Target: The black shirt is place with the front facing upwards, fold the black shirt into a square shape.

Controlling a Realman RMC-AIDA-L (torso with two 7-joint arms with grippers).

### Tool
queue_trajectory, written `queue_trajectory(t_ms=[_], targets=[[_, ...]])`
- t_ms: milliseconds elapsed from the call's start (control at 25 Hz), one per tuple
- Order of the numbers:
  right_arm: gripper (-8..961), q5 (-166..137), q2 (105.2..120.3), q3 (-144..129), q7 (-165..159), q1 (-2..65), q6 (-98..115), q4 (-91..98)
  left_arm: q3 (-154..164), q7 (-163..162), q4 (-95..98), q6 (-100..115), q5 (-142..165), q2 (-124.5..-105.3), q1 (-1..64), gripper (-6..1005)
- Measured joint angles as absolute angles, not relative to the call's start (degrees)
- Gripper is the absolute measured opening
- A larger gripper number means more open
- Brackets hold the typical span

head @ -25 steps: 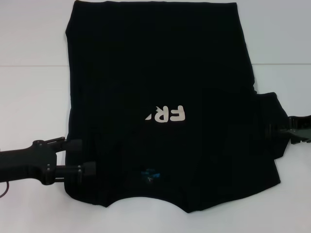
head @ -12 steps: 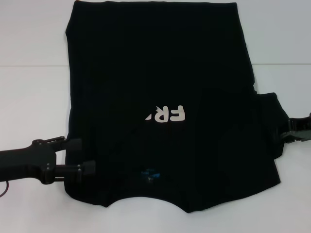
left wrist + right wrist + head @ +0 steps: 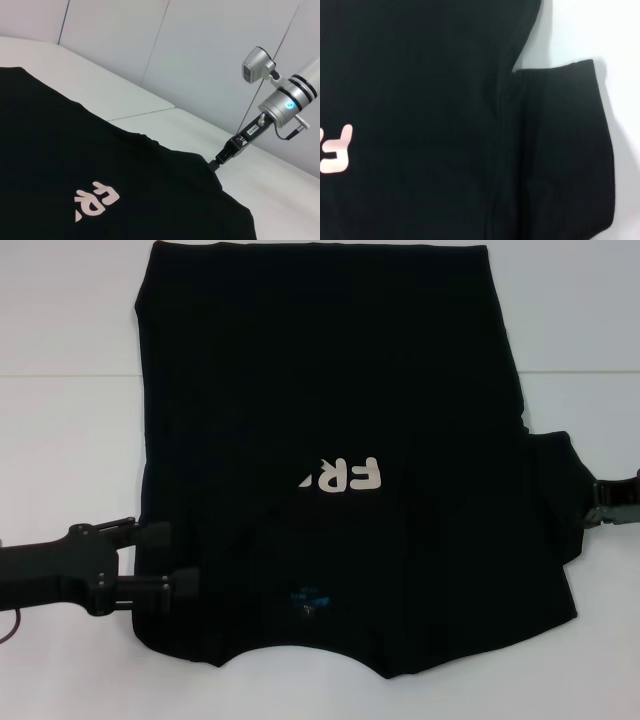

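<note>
The black shirt [image 3: 330,390] lies flat on the white table, front up, collar toward me. Its blue neck label [image 3: 308,598] shows near the front edge. Cloth folded in from the left covers part of the white print [image 3: 345,476]. The right sleeve [image 3: 555,490] still sticks out sideways and also shows in the right wrist view [image 3: 565,150]. My left gripper [image 3: 168,560] is open, its fingers hovering above the shirt's front left edge. My right gripper [image 3: 598,507] is closing on the sleeve's outer edge; the left wrist view shows it [image 3: 218,161] at the sleeve's rim.
The white table [image 3: 70,440] extends on both sides of the shirt, and a seam line crosses it behind the shirt's middle. A pale wall [image 3: 200,50] stands beyond the table in the left wrist view.
My right gripper has stayed at the sleeve's outer edge and nearly closed. The left gripper has barely moved. The shirt lies as before.
</note>
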State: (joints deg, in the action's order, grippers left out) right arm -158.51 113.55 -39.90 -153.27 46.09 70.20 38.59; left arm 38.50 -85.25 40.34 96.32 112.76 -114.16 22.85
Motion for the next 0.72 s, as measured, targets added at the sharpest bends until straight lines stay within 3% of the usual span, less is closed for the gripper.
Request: queue_trajectory(t_ms=[200, 720], targets=[[33, -158.41, 113.44, -39.87, -153.27, 46.22, 70.20, 39.19, 38.50, -85.25, 40.25, 96.23, 112.76, -114.10, 22.99, 938], [67, -152.25, 112.00, -38.65, -152.67, 43.18, 73.44, 46.58, 38.50, -85.66, 40.43, 96.15, 112.76, -113.97, 23.14, 938]])
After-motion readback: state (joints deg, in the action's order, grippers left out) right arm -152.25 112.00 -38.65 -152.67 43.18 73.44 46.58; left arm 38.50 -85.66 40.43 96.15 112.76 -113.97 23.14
